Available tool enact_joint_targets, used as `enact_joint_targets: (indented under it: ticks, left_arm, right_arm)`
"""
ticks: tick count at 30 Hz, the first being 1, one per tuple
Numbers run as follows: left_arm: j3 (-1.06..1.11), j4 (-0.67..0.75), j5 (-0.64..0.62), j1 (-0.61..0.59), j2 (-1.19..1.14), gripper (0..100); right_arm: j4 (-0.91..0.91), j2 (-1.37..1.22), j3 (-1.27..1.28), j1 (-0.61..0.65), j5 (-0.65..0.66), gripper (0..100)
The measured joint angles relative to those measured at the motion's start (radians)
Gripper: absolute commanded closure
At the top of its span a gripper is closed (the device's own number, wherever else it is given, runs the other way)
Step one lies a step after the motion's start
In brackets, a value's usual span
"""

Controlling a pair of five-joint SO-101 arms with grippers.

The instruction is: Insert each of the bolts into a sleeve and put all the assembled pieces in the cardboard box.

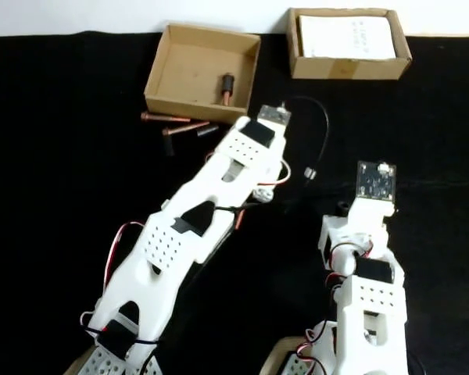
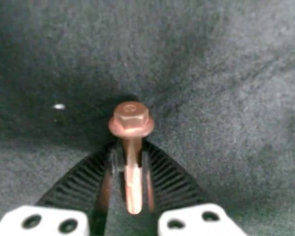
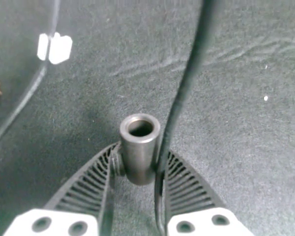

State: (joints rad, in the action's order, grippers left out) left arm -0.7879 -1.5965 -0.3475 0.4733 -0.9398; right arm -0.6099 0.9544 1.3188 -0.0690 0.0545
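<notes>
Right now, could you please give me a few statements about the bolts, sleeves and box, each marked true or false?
1. The left tool is shut on a bolt. True.
2. The right tool holds a bolt as well. False: it is shut on a sleeve, with the sleeve's hollow end towards the camera.
3. One piece lies inside the cardboard box. True.
4. No bolts are left on the table. False: two loose bolts lie on the black cloth just outside the cardboard box.
</notes>
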Motion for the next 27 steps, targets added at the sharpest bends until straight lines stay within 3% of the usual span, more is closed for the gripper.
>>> enact_joint_targets:
  ticks: [5, 12, 16, 20, 27]
  left_arm:
    - [0.002, 0.014, 0.143, 0.020, 0.110, 99]
    - [0.014, 0.038, 0.305, 0.101, 0.454, 99]
    - [0.072, 0.038, 0.324, 0.121, 0.652, 99]
    - [0.184, 0.038, 0.327, 0.118, 0.839, 99]
    - [0.543, 0.146, 0.327, 0.118, 1.297, 99]
  right_arm:
    - [-0.143, 0.158, -0.058, -0.002, 0.000, 99.2]
    - [-0.338, 0.562, -0.095, -0.002, 0.000, 99.2]
    - [-0.414, 0.802, -0.095, -0.002, 0.000, 99.2]
    - [-0.442, 0.853, -0.095, 0.012, -0.008, 99.2]
    - [-0.365, 0.864, -0.038, 0.221, -0.184, 99.2]
